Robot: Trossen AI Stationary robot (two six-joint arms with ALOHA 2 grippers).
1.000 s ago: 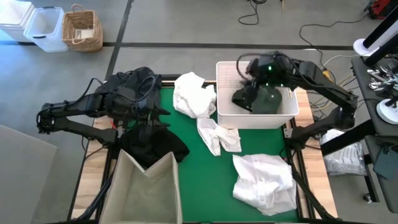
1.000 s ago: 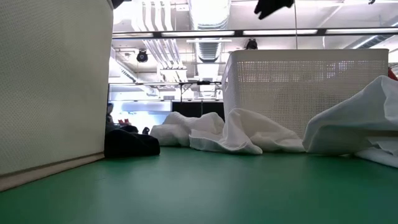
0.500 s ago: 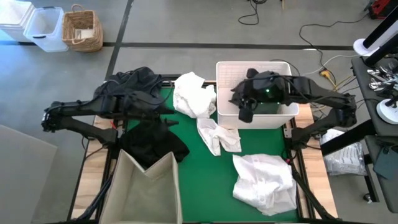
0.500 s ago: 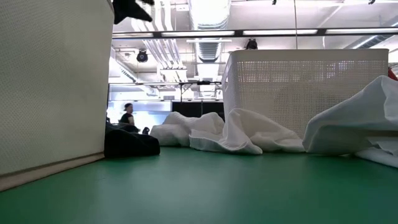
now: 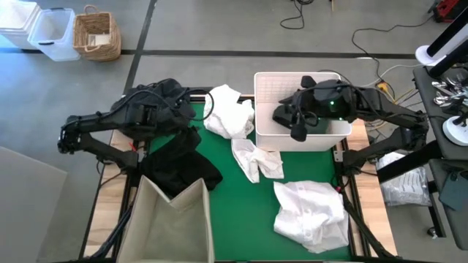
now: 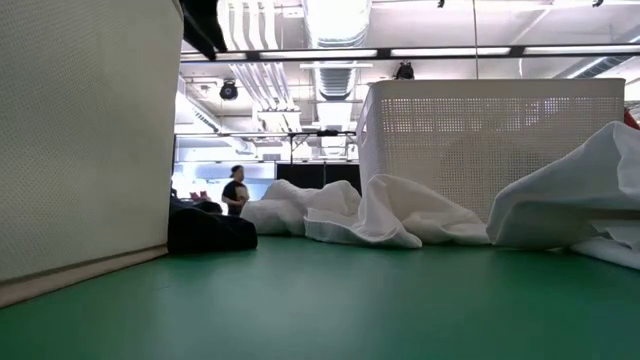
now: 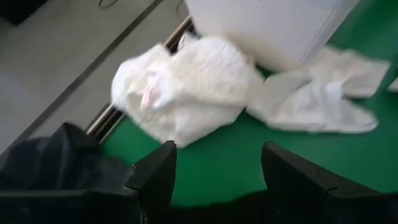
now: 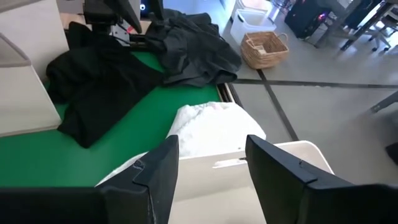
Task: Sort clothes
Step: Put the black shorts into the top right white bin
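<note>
High view, clothes (image 5: 311, 213) scattered, well apart from jaws

One camera hangs overhead looking straight down, another sits at mat level peering across into the room, each wrist camera looks out close past its own fingers, and all of them catch the white basket (image 5: 300, 109) and nearby white garment (image 5: 228, 111).

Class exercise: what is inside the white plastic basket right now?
The right gripper hovers open above the white basket, its arm covering much of the inside. A dark green garment partly shows beneath the arm, beside bare pale basket floor.
</note>
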